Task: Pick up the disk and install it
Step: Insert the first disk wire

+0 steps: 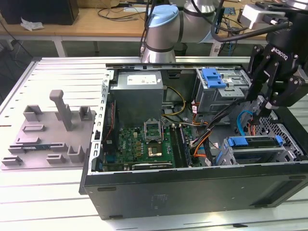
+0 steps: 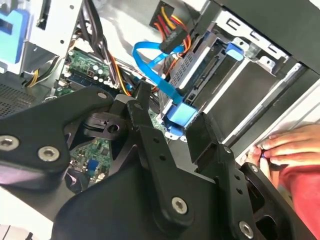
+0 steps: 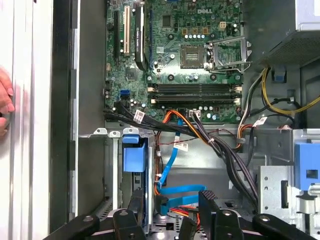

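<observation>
Disk (image 1: 255, 144): seated inside computer case (image 1: 192, 192), at the exterior view's right. Gripper (image 3: 172, 197): near it, fingers (image 3: 212, 202) spread open, empty.

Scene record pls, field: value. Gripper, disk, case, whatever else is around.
gripper: open, holding nothing, above the drive cage
disk: sits in the drive cage at the exterior view's right end of the case, blue bracket showing
case: open, motherboard exposed
grey fixture: on the table, to the exterior view's left of the case
hand: a person's, at the case's outer edge
</observation>
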Tool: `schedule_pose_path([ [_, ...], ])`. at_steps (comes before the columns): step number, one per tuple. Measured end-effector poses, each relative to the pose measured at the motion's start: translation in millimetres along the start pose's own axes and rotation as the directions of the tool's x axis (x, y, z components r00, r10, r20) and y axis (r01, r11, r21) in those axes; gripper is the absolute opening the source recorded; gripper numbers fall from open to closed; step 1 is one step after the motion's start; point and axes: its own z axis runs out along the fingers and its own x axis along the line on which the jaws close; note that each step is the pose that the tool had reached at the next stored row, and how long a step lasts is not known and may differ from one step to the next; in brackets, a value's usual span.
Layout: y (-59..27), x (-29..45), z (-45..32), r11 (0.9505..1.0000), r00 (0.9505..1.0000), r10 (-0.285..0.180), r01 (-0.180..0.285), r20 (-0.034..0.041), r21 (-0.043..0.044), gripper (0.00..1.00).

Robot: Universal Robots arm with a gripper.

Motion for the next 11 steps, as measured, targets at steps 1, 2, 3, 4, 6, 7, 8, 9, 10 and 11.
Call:
schedule_pose_path([
  [1, -1.4, -0.7, -0.2, 1.0000, 1.0000, 0.003, -0.003, -0.0089, -0.0001, 0.56],
  [2, -2.6, -2.6, -0.3, 1.0000, 0.9998, 0.003, -0.003, -0.0192, 0.0000, 0.56],
  [3, -3.5, -5.5, -0.7, 1.0000, 0.9993, 0.004, -0.004, -0.0372, -0.0001, 0.56],
  [4, -3.9, -6.7, -0.8, 1.0000, 0.9987, 0.005, -0.005, -0.0500, -0.0003, 0.56],
  [6, -6.1, -10.9, -1.1, 1.0000, 0.9954, 0.006, -0.006, -0.0954, -0.0008, 0.56],
  [7, -6.8, -13.4, -1.2, 1.0000, 0.9929, 0.007, -0.007, -0.1186, -0.0015, 0.56],
  [8, -7.0, -15.1, -1.3, 1.0000, 0.9906, 0.008, -0.008, -0.1366, -0.0019, 0.56],
  [9, -7.2, -19.0, -1.6, 0.9999, 0.9860, 0.009, -0.010, -0.1666, -0.0024, 0.56],
  [10, -7.4, -22.1, -1.9, 0.9999, 0.9834, 0.010, -0.010, -0.1813, -0.0022, 0.56],
  [11, -7.6, -25.6, -2.2, 0.9999, 0.9821, 0.010, -0.011, -0.1881, -0.0021, 0.56],
])
